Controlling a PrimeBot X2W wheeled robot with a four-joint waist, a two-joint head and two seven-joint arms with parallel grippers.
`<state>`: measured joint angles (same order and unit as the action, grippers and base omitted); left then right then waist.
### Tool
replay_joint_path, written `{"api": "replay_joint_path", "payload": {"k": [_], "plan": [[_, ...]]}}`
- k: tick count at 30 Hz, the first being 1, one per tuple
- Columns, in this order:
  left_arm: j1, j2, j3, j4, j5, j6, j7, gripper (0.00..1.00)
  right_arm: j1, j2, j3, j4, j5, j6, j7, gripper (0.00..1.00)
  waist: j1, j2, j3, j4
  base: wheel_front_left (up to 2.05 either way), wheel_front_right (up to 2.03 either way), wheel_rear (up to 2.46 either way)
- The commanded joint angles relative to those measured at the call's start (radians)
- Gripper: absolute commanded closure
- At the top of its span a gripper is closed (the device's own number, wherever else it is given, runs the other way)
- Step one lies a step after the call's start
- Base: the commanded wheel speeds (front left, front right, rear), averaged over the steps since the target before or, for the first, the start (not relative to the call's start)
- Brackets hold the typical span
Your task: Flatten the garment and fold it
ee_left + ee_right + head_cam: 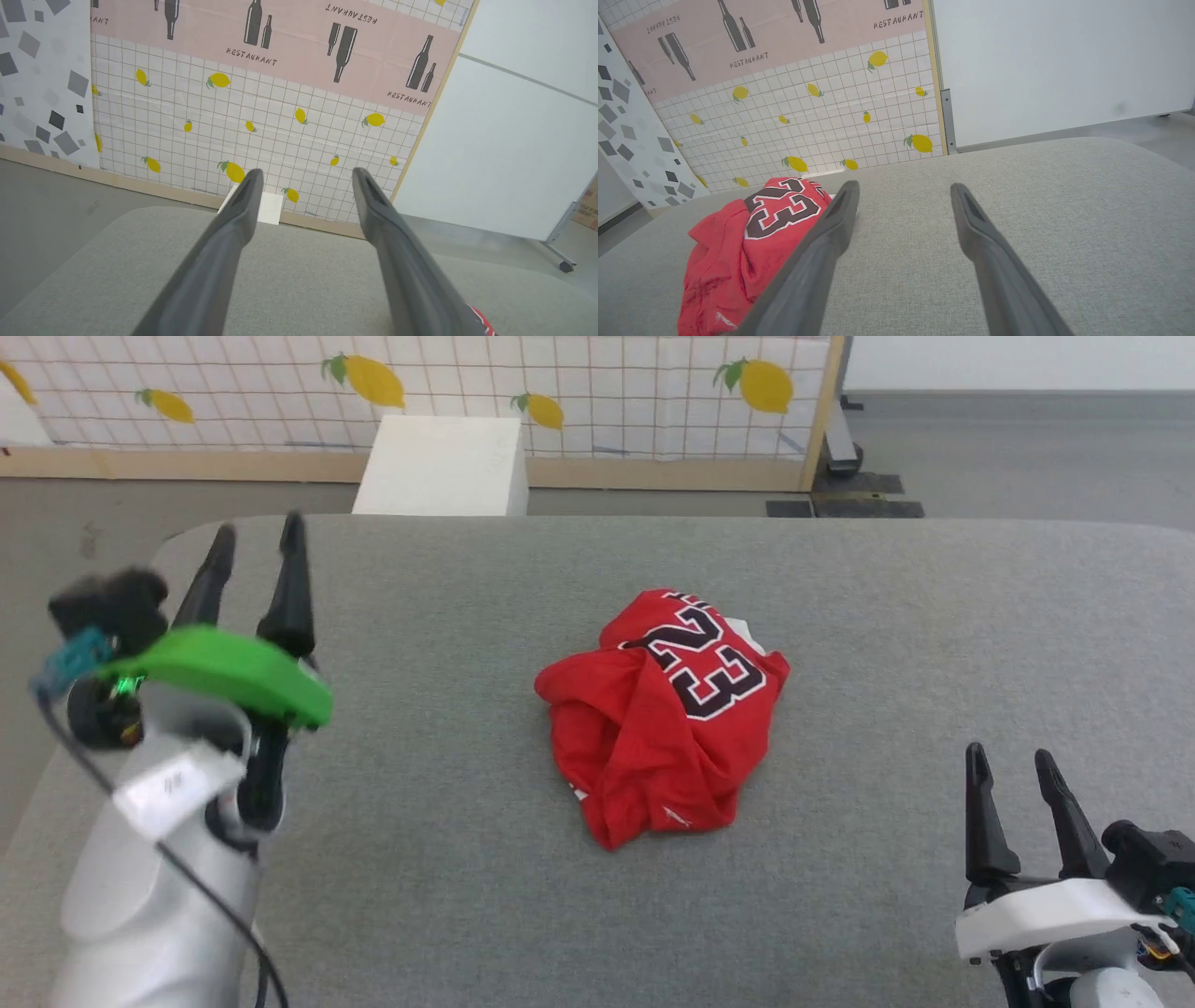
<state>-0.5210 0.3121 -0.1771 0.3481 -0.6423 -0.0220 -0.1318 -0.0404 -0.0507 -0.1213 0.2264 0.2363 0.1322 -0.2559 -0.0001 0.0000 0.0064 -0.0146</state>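
The right gripper (903, 186) stands with both fingers spread apart, nothing between them, above the grey padded table (1064, 210). Left of the gripper, the crumpled red garment (738, 247) lies on the table, "23" print upward, partly hidden by one finger. Beyond the gripper stands a lemon-patterned partition (822, 116).

Garment (653, 737): red jersey, black "23" outlined in white facing up. Crumpled into a loose, rumpled heap, with a sliver of white fabric at its far edge. Lies near the middle of the grey tabletop (887, 644).
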Motion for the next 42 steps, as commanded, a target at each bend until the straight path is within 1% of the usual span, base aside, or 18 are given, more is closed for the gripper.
{"api": "replay_joint_path", "payload": {"k": [1,6,12,16,22,28,30,32,41,42], "plan": [[0.051,0.014,-0.004,-0.016,0.032,0.013,-0.034,0.00,0.010,0.001,-0.002,-0.005,0.003,-0.002,-0.006,0.00,0.0001,0.0000,-0.005,0.011,0.00,0.00,0.00],[0.172,0.045,-0.029,-0.063,0.108,0.037,-0.092,0.00,0.011,0.001,-0.001,-0.012,0.005,-0.002,-0.006,0.00,0.0001,0.0000,0.004,0.014,0.00,0.00,0.00],[0.283,0.046,-0.053,-0.089,0.152,0.054,-0.114,0.00,0.011,0.001,0.004,-0.012,0.004,-0.002,-0.006,0.00,0.0001,0.0000,0.013,0.004,0.00,0.00,0.00],[0.325,0.034,-0.064,-0.089,0.149,0.057,-0.117,0.00,0.012,0.001,0.009,-0.007,0.003,-0.002,-0.006,0.00,0.0001,0.0000,0.016,-0.001,0.00,0.00,0.00],[0.345,0.023,-0.066,-0.087,0.130,0.052,-0.115,0.00,0.009,0.001,0.010,-0.004,0.002,-0.002,-0.006,0.00,0.0001,0.0000,0.026,-0.005,0.00,0.00,0.00],[0.345,0.010,-0.053,-0.117,0.127,0.073,-0.122,0.00,-0.042,0.001,0.006,0.031,-0.011,-0.002,0.002,0.00,0.0001,0.0000,0.048,0.000,0.00,0.00,0.00],[0.346,0.008,-0.053,-0.126,0.129,0.077,-0.122,0.00,-0.089,0.001,0.025,0.061,-0.022,-0.002,0.054,0.00,0.0001,0.0000,0.058,0.002,0.00,0.00,0.00],[0.341,0.005,-0.054,-0.136,0.131,0.080,-0.123,0.00,-0.145,0.001,0.047,0.085,-0.029,-0.002,0.134,0.00,0.0001,0.0000,0.072,0.008,0.00,0.00,0.00],[0.307,-0.012,-0.061,-0.169,0.136,0.084,-0.125,0.00,-0.419,0.001,0.206,0.175,-0.070,-0.002,0.586,0.00,0.0001,0.0000,0.165,0.058,0.00,0.00,0.00],[0.276,-0.025,-0.063,-0.174,0.137,0.075,-0.127,0.00,-0.544,0.000,0.297,0.252,-0.147,-0.002,0.846,0.00,0.0001,0.0000,0.240,0.099,0.00,0.00,0.00]]}}
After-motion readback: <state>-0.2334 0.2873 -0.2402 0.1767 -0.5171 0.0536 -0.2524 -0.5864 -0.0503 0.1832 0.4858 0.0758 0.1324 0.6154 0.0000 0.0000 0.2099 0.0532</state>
